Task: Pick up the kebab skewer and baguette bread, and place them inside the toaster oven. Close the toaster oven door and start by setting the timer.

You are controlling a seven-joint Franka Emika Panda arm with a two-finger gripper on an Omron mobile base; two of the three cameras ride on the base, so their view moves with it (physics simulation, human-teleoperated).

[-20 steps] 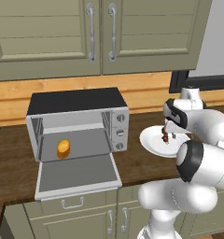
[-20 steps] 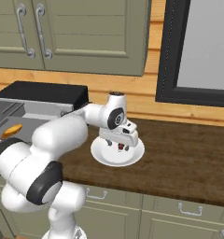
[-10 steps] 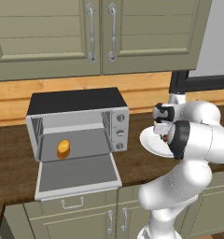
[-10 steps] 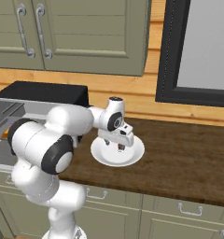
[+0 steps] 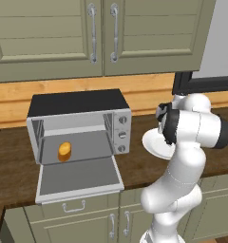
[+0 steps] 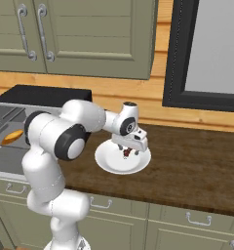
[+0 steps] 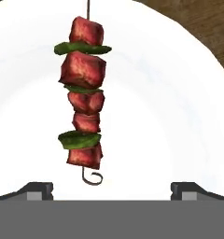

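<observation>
My gripper (image 6: 132, 146) hangs just above the white plate (image 6: 109, 163) at the centre of the right base picture, and its fingers are spread wide with nothing between them. In the hand picture the two dark fingertips (image 7: 38, 189) stand at the lower left and lower right, far apart, and the skewer (image 7: 83, 93) lies on the plate (image 7: 179, 116) between and above them, left of centre. It runs almost straight up the frame, its curled metal end near the bottom and its thin stick reaching the top edge. Red meat chunks alternate with green slices along it. I am not touching it.

In the left base picture my arm covers most of the plate (image 5: 154, 144), which sits right of centre on the dark wooden counter (image 5: 135, 166). The toaster oven (image 5: 80, 126) stands to the left of the plate, apart from it. Its door (image 5: 78, 178) is folded down flat toward the bottom of the frame, and the bread (image 5: 64, 150) lies inside the open cavity, at its left part. The knobs (image 5: 120, 135) form a column on the oven's right edge, facing the plate. Green cupboards (image 5: 101, 35) fill the top of the frame, and a dark-framed window (image 6: 206, 49) takes the upper right of the right base picture. Nothing lies on the counter between plate and oven.
</observation>
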